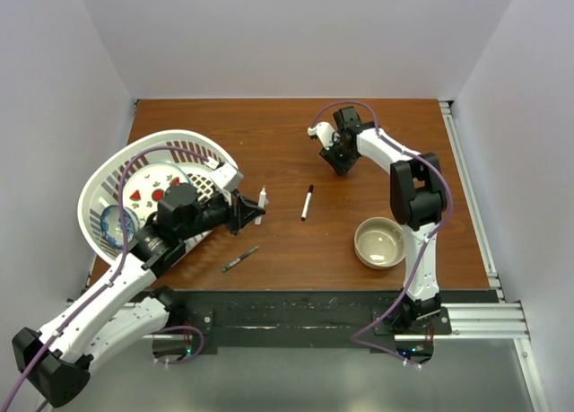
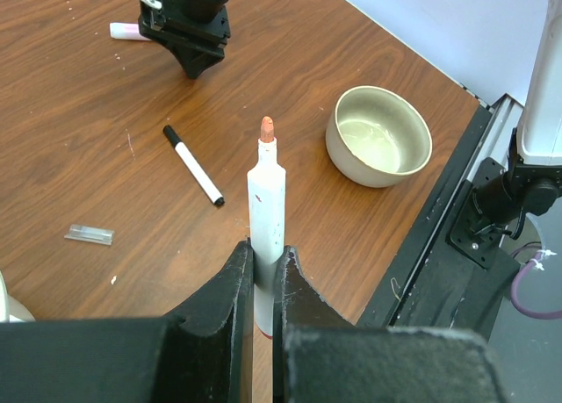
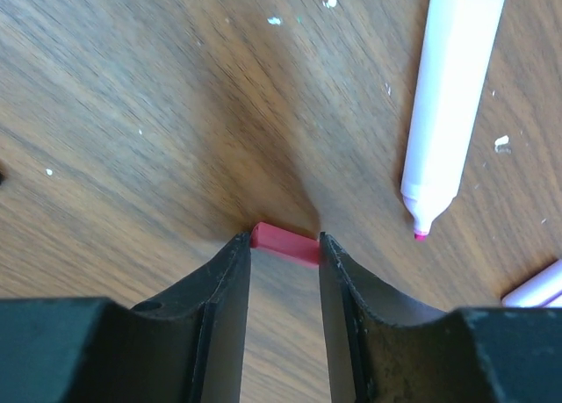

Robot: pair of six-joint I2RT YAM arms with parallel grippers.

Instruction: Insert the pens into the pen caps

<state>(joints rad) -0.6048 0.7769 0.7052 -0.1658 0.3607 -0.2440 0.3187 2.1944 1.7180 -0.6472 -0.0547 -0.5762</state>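
My left gripper point(image 2: 266, 255) is shut on a white-barrelled pen point(image 2: 266, 188) whose bare orange-red tip points away from the wrist, held above the table's left middle point(image 1: 261, 199). A red pen cap point(image 3: 285, 244) lies on the wood at the far centre. My right gripper point(image 3: 283, 239) points down at it, and both fingertips touch its ends. Beside it lies a pink pen point(image 3: 452, 96), uncapped. A white pen with a black cap point(image 1: 308, 202) rests mid-table. A thin dark grey pen point(image 1: 240, 259) lies near the front edge.
A white basket point(image 1: 208, 147) holding a plate is tipped at the left. A beige bowl point(image 1: 380, 241) stands at the right front. A small clear piece point(image 2: 90, 234) lies on the wood right of the held pen. Another pale pink item point(image 3: 536, 289) shows at the right wrist view's edge.
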